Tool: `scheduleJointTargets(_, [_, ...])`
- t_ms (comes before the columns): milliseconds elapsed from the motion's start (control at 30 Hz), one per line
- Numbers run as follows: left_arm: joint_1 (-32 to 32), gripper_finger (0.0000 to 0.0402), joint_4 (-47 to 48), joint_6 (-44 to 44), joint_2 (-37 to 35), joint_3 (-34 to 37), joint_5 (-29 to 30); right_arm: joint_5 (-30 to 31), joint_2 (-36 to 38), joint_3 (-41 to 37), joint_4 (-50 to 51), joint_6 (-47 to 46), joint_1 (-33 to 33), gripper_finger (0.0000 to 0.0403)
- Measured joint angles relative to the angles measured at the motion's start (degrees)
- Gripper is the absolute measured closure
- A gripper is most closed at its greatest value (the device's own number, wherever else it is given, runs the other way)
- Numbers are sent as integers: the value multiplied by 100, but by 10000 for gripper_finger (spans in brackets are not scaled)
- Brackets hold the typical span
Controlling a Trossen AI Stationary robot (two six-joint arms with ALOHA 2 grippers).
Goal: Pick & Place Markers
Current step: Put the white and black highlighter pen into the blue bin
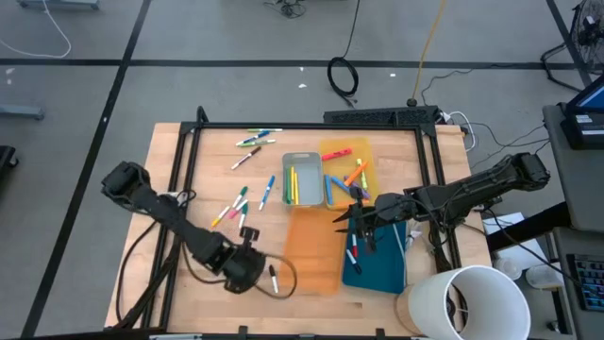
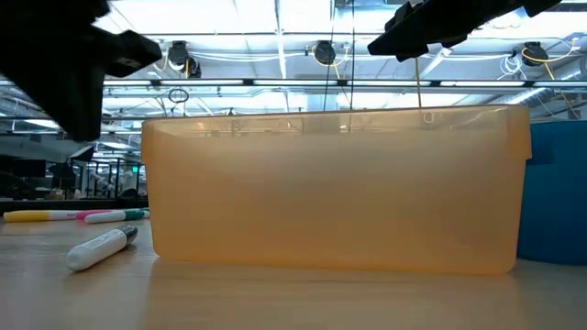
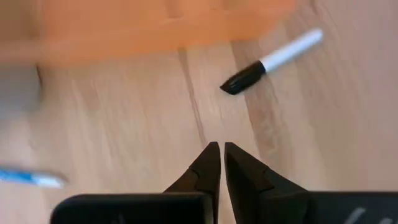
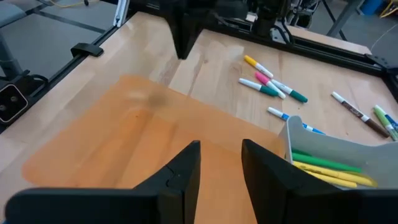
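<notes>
A white marker with a black cap (image 3: 273, 59) lies on the wooden table beside the near left corner of the orange tray (image 1: 311, 247). My left gripper (image 3: 219, 149) hovers just short of this marker (image 1: 274, 277), pointing steeply down, shut and holding nothing. My right gripper (image 4: 221, 152) hangs open above the orange tray's far end (image 1: 347, 215), nothing between its fingers. Loose markers (image 1: 241, 198) lie left of the grey tray (image 1: 302, 179), which holds yellow and green ones (image 4: 326, 168). More lie in the yellow tray (image 1: 344, 170). A red one (image 1: 355, 253) rests on the blue tray (image 1: 382, 264).
More markers (image 1: 257, 140) lie near the table's far edge. A black frame (image 1: 189, 142) runs along the table's far, left and right sides. A white round container (image 1: 472, 302) stands at the near right corner. Bare wood lies near the front left.
</notes>
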State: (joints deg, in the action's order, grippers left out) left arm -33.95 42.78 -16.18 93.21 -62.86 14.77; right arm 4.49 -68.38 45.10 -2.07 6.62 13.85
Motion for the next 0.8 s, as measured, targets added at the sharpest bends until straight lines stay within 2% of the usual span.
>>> scheduleJointTargets(100, [-169, 361, -754, 474, 32, 369, 400, 13, 0, 0, -43, 10, 0, 298])
scheduleJointTargets(267, [27, 325, -1615, 90, 51, 663, 710, 18, 1, 0, -117, 15, 0, 298])
scheduleJointTargets(333, [125, 312, -1576, 59, 46, 664, 535, 18, 0, 0, -128, 71, 0, 298])
scheduleJointTargets(500, [76, 308, -1499, 1750, 48, 668, 142, 20, 0, 0, -137, 171, 0, 298])
scheduleJointTargets(567, [116, 308, -1596, 2153, 51, 668, 33, 19, 2, 0, -138, 165, 0, 298])
scheduleJointTargets(667, [197, 309, -1937, 2477, 51, 668, -206, 19, 1, 0, -134, 165, 0, 298])
scheduleJointTargets(800, [351, 309, -2134, 2484, 145, 668, -903, 20, 0, 0, -141, 191, -2, 298])
